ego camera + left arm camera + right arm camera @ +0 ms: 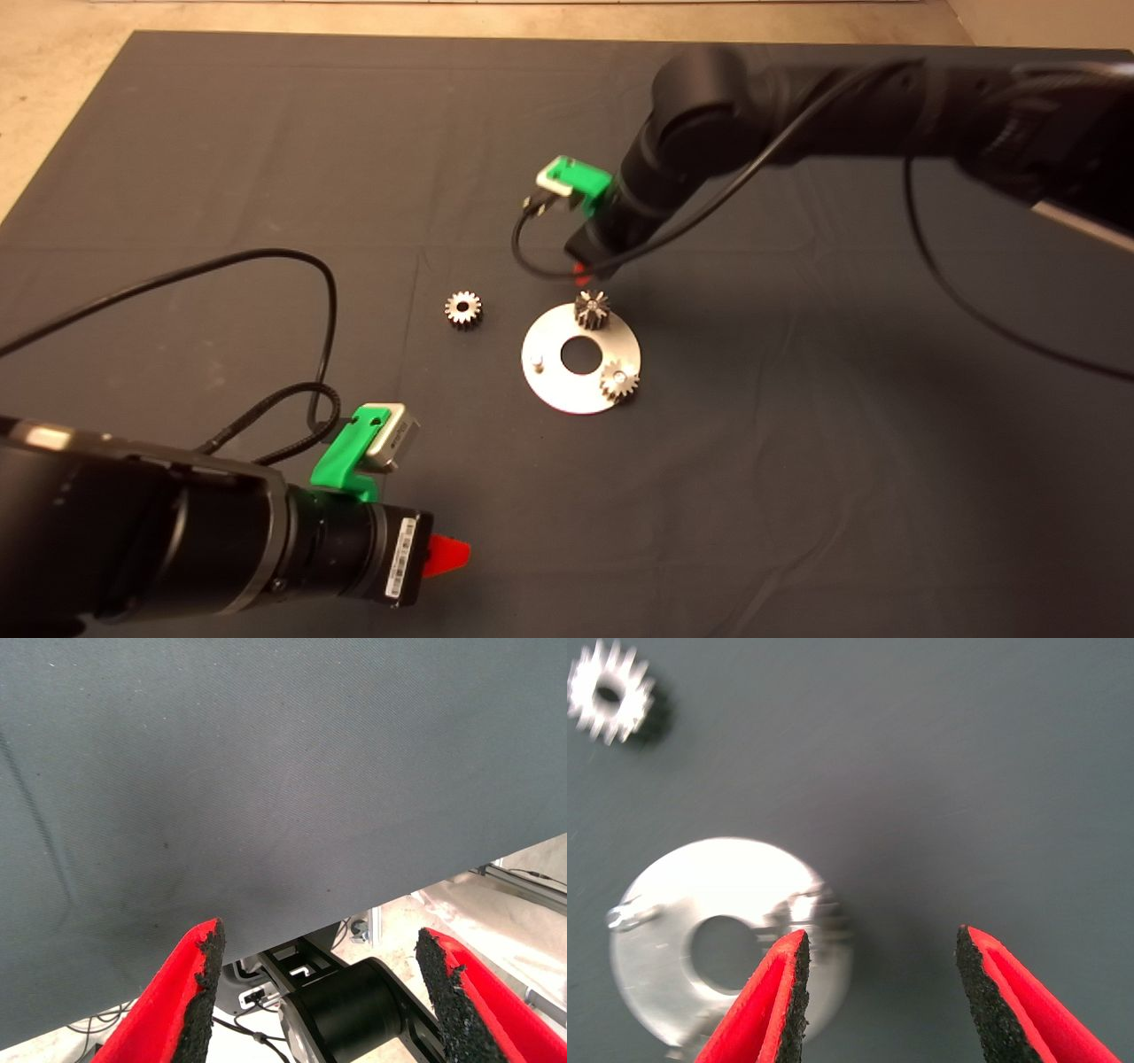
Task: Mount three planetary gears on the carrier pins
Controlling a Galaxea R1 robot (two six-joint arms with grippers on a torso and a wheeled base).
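Parked, left gripper gapes; right gripper, fingers apart, hovers just beside the gear seated on the disc.

Three gears, one disc

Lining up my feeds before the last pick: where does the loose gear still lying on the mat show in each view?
Head view: the loose gear lies flat on the mat, left of the disc, apart from it.
Left wrist view: not in it; mat and floor show.
Right wrist view: it sits in the corner, beyond the disc.
Shared landmark: the disc's central hole.
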